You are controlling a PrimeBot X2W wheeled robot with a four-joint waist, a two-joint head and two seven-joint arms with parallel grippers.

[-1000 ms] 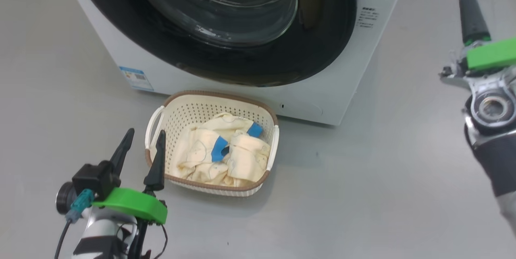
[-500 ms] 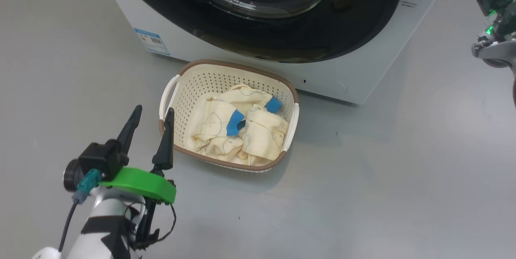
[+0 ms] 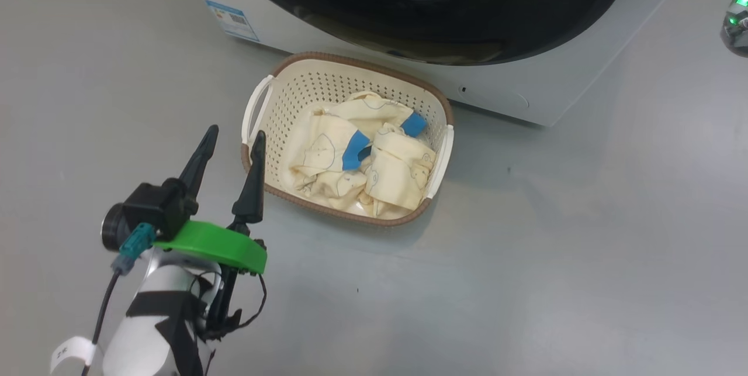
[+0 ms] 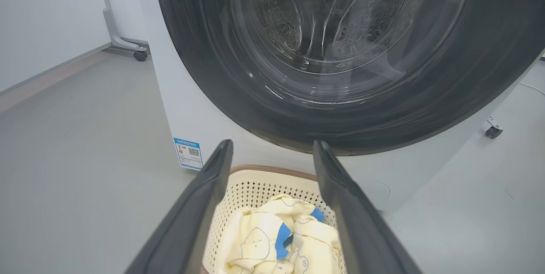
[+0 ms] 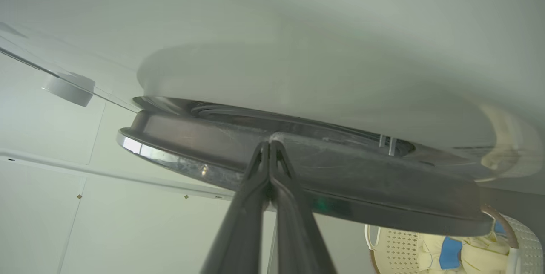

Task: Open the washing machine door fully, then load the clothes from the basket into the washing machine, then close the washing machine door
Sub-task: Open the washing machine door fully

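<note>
Here, clothes lie in the basket at the washer's 6 o'clock. The left gripper, spread wide and empty, hovers at the basket's 8 o'clock; the right gripper, pinched shut, points at the door's rim.

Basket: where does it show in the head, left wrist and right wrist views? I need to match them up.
Head view: basket at centre, just before the washing machine, right of the left fingers.
Left wrist view: basket at bottom centre, between the open left fingers, cut by the bottom edge.
Right wrist view: basket in the bottom right corner, partly cut off.
Shared landmark: the washing machine door, its black rim just above the basket in each.
</note>
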